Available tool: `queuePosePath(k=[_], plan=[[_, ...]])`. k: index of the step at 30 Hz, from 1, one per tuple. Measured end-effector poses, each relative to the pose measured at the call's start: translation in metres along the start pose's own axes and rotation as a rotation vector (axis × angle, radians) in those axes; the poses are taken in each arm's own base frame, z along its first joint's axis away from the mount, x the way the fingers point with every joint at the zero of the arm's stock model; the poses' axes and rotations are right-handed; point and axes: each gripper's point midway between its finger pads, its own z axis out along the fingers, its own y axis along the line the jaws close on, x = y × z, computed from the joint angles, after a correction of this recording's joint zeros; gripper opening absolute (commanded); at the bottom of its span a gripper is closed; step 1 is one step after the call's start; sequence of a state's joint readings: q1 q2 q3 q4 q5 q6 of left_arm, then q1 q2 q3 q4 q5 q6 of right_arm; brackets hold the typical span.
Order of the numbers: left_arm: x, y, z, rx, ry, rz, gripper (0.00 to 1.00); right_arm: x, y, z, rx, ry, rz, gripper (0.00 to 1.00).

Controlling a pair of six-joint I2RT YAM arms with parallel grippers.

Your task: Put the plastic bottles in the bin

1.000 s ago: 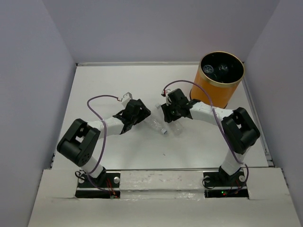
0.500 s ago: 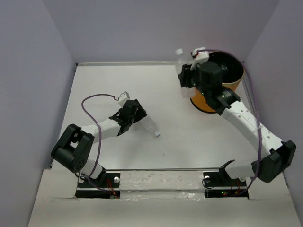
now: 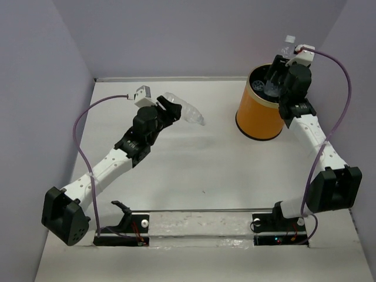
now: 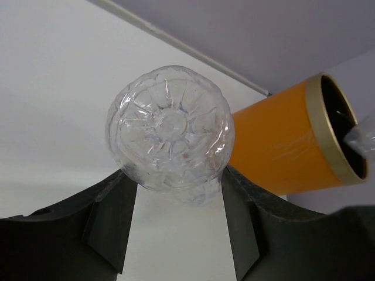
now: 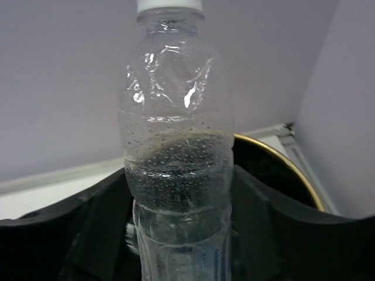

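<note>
Room under the left tool (image 3: 175, 110)
Bare counter (image 3: 205, 164) lies beneath it; the bin (image 3: 258, 117) stands ahead, the right tool (image 3: 277, 73) and its bottle (image 3: 286, 47) over its mouth.

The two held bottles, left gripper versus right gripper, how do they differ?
The left bottle is tipped sideways in the left gripper, pointing toward the bin, over the table. The right bottle stands upright in the right gripper, above the bin. The right bottle holds only droplets; the left bottle's contents are unclear. Both are clear plastic, gripped.
</note>
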State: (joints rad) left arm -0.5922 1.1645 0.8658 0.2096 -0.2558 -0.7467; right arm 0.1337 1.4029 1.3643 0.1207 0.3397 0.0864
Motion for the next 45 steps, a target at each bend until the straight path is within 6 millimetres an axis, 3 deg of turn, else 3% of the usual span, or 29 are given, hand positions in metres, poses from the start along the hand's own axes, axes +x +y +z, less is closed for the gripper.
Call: queuePosePath(k=[3,5,8,10,11,13,15,16,18,20,23,28,29,31,33,35,37,38,41,45], plan=[[-0.02,-0.033,-0.001,0.059,-0.032,0.007,0.53,0.058,-0.022,0.006,0.037,0.132,0.006,0.95],[-0.033,-0.058,0.0,0.102,-0.051,0.009,0.53,0.07,-0.029,0.003,0.044,0.169,0.019,0.95],[-0.052,-0.107,0.004,0.18,-0.08,0.012,0.52,0.059,-0.025,-0.011,0.015,0.167,0.073,0.89],[-0.059,-0.138,0.006,0.23,-0.095,0.02,0.52,0.037,-0.021,-0.03,-0.021,0.13,0.114,0.84],[-0.061,-0.152,0.006,0.252,-0.099,0.021,0.52,0.015,-0.017,-0.049,-0.057,0.085,0.151,0.82],[-0.066,-0.177,0.008,0.288,-0.112,0.028,0.51,-0.012,-0.014,-0.077,-0.101,0.018,0.202,0.7],[-0.07,-0.211,0.01,0.341,-0.125,0.026,0.49,-0.02,-0.018,-0.112,-0.134,-0.02,0.247,0.35],[-0.071,-0.223,0.013,0.36,-0.132,0.023,0.49,-0.02,-0.019,-0.125,-0.148,-0.028,0.265,0.11],[-0.077,-0.248,0.017,0.398,-0.152,0.009,0.49,-0.017,-0.02,-0.145,-0.172,-0.04,0.299,0.0],[-0.084,-0.268,0.023,0.427,-0.175,0.0,0.48,0.002,-0.022,-0.158,-0.181,-0.012,0.328,0.0],[-0.086,-0.296,0.036,0.468,-0.2,-0.019,0.47,0.049,-0.024,-0.174,-0.184,0.094,0.354,0.0],[-0.068,-0.331,0.069,0.511,-0.214,-0.034,0.46,0.095,-0.023,-0.202,-0.22,0.212,0.384,0.01],[-0.061,-0.336,0.076,0.519,-0.21,-0.034,0.46,0.101,-0.022,-0.207,-0.226,0.231,0.386,0.18],[-0.046,-0.336,0.085,0.515,-0.188,-0.018,0.46,0.105,-0.021,-0.211,-0.239,0.248,0.385,0.39],[-0.024,-0.325,0.095,0.479,-0.144,0.017,0.47,0.114,-0.017,-0.209,-0.259,0.283,0.368,0.57],[0.001,-0.296,0.098,0.417,-0.088,0.073,0.48,0.132,-0.009,-0.204,-0.285,0.363,0.351,0.68],[0.018,-0.269,0.096,0.37,-0.051,0.117,0.5,0.166,0.002,-0.198,-0.327,0.497,0.322,0.73],[0.033,-0.235,0.087,0.307,-0.008,0.164,0.51,0.18,0.009,-0.199,-0.348,0.551,0.315,0.76],[0.041,-0.178,0.059,0.223,0.026,0.221,0.6,0.223,0.039,-0.212,-0.433,0.724,0.233,0.81],[0.008,-0.131,0.005,0.179,-0.017,0.239,0.81,0.241,0.098,-0.239,-0.634,0.82,0.077,0.82]])
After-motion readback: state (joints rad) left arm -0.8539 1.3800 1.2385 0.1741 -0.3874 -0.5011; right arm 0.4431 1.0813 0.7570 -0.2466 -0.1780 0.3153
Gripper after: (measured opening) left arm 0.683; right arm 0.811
